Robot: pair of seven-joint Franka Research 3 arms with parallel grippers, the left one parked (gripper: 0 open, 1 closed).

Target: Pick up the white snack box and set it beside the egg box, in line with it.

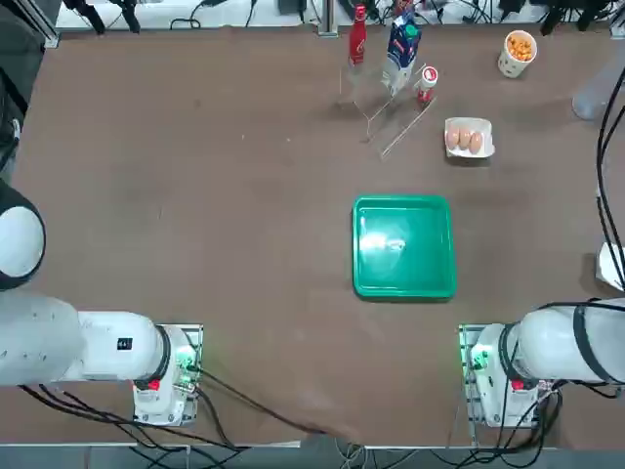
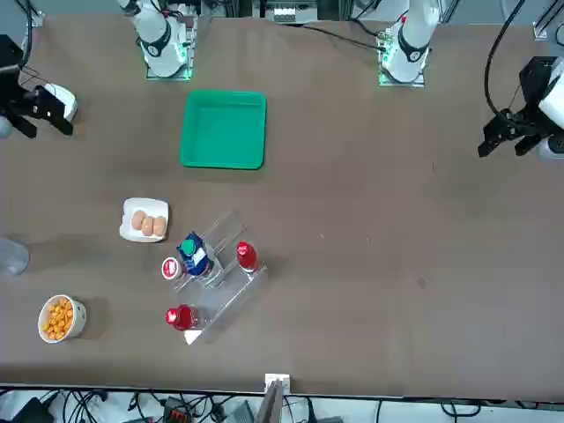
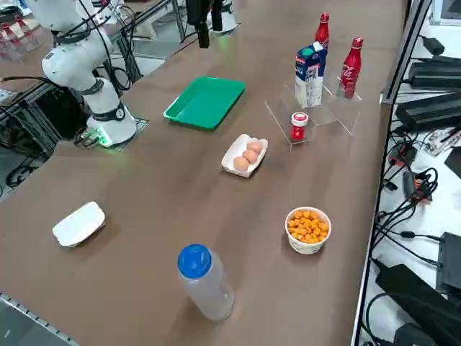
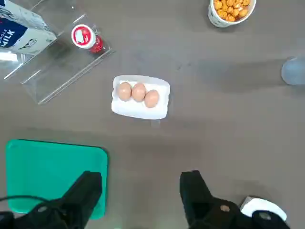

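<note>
Right gripper (image 4: 140, 191) hangs above the table at the wrist view's lower edge, jaws spread, gripping nothing. White snack box (image 3: 79, 223) lies lower left in the side view; the egg box (image 3: 245, 155) sits mid-frame, green tray (image 3: 205, 101) beyond.

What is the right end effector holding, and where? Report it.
Nothing. The right end effector hangs open above the table; the white snack box lies untouched, apart from the egg box.
</note>
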